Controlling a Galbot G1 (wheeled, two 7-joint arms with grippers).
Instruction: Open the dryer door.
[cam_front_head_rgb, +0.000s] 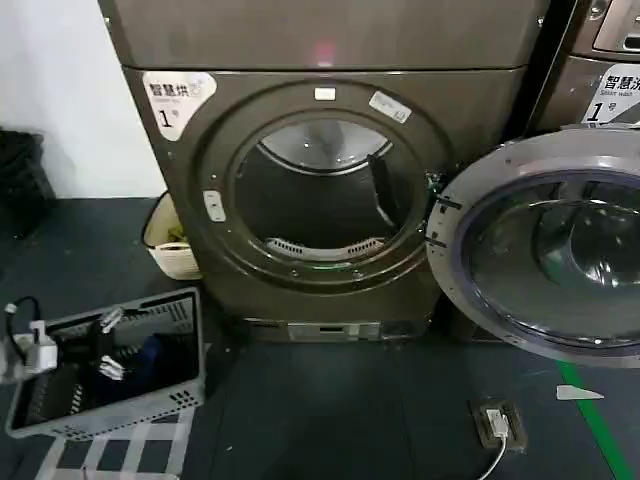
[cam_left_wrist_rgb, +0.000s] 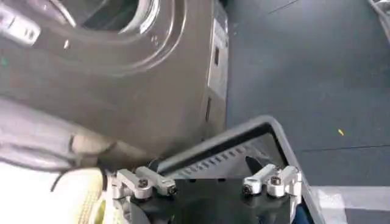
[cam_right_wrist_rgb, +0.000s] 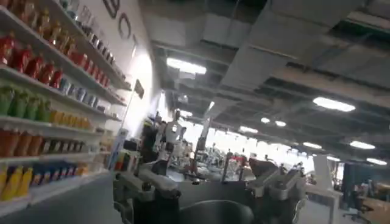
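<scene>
Your dryer door (cam_front_head_rgb: 545, 245) already hangs swung wide at about three o'clock of the drum opening (cam_front_head_rgb: 325, 195), grey inner face and tinted glass turned toward you, so the opening looks done and the risk now lies in careless retreat. Your left gripper (cam_left_wrist_rgb: 207, 182) hovers with fingers spread apart and empty over the grey laundry basket (cam_front_head_rgb: 110, 365) down at eight o'clock; dropping it could snag the basket rim. Your right gripper (cam_right_wrist_rgb: 210, 189), jaws apart on nothing and pointed up toward the ceiling, could knock the door back if it swings down blindly.
</scene>
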